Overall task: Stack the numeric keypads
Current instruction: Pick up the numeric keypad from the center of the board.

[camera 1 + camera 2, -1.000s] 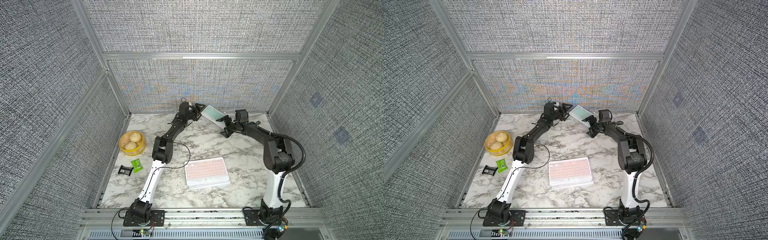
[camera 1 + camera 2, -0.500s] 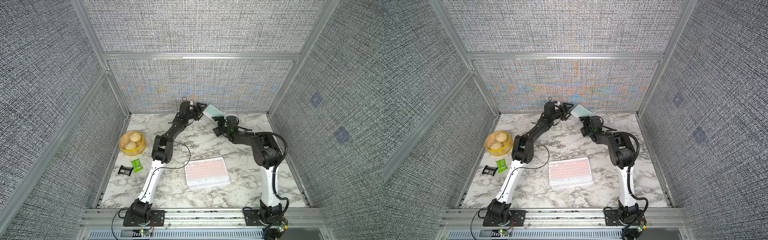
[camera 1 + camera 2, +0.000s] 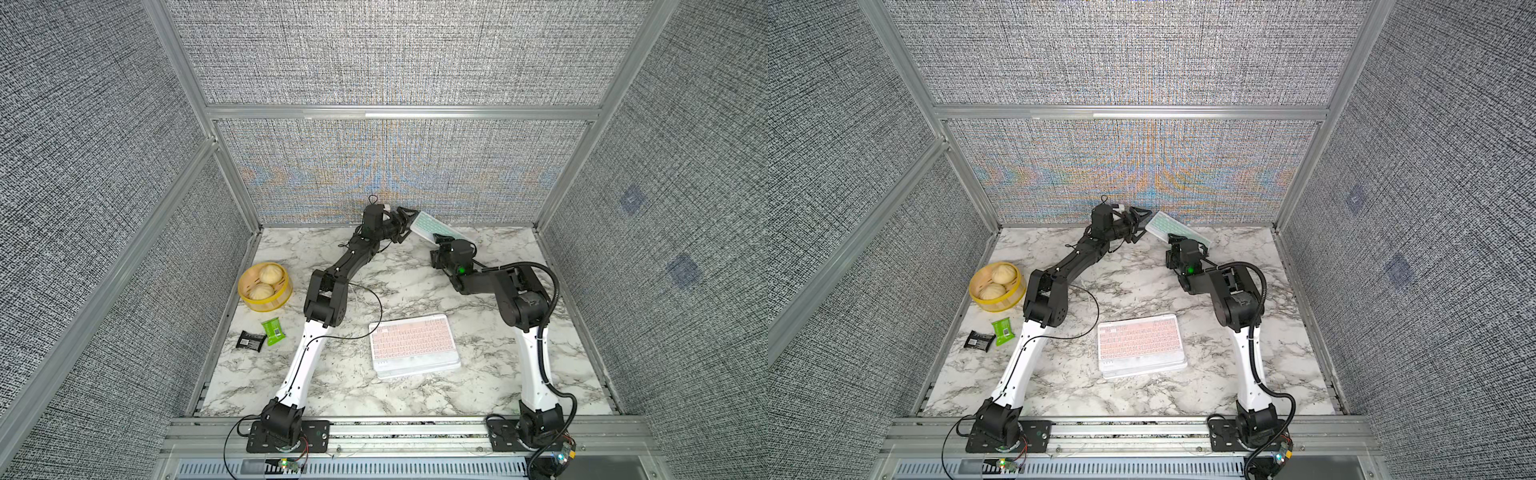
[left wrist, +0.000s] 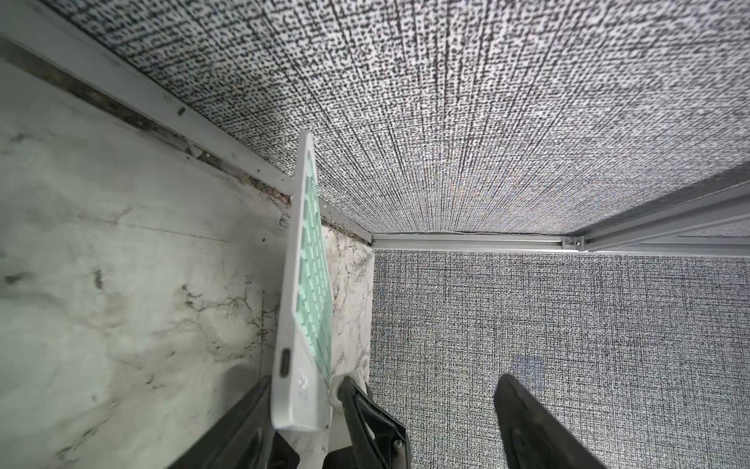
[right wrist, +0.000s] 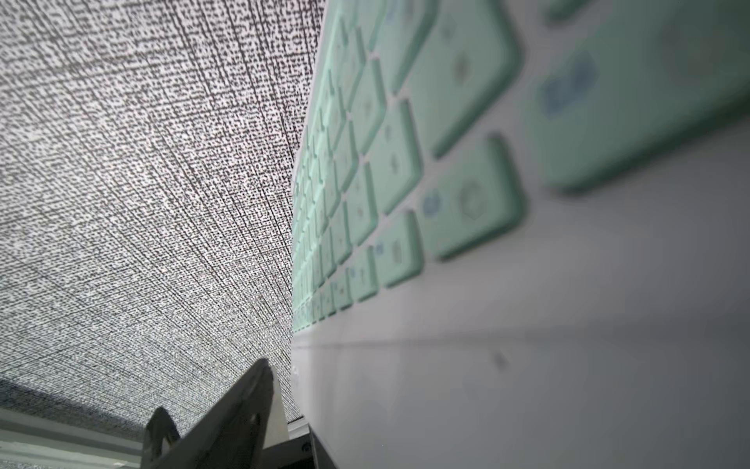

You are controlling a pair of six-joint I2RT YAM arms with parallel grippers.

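Grey woven walls (image 3: 395, 62) close us in on three sides, and the marble bench (image 3: 415, 286) fills the floor between them. Two arms reach from the front rail toward the back wall: the left arm (image 3: 332, 291) stretched long, the right arm (image 3: 519, 299) folded at the elbow.

Near the front middle of the bench we see a stack of keypads (image 3: 419, 370) lying flat, with the pink keypad (image 3: 411, 340) on top; we cannot count the layers beneath it. The mint keypad (image 3: 432, 224) is at the back, close to the wall, tilted with one corner raised and its keys showing. Whether its far end rests on the bench we cannot tell.

A yellow basket (image 3: 266, 306) stands by the left wall with two buns (image 3: 262, 291) in it.

The left hand (image 3: 409, 224) is at the raised corner of the mint keypad. In its wrist view its fingers (image 4: 527, 422) stand wide apart, one well clear of the keypad with wall showing between.

The right hand (image 3: 442, 240) meets the keypad's near long edge. In its wrist view one finger (image 5: 235, 418) sits just beside the keyed face and the other is hidden, so we cannot tell whether it is clamped on the keypad.

A green packet (image 3: 273, 331) and a black packet (image 3: 250, 340) lie side by side in front of the basket.
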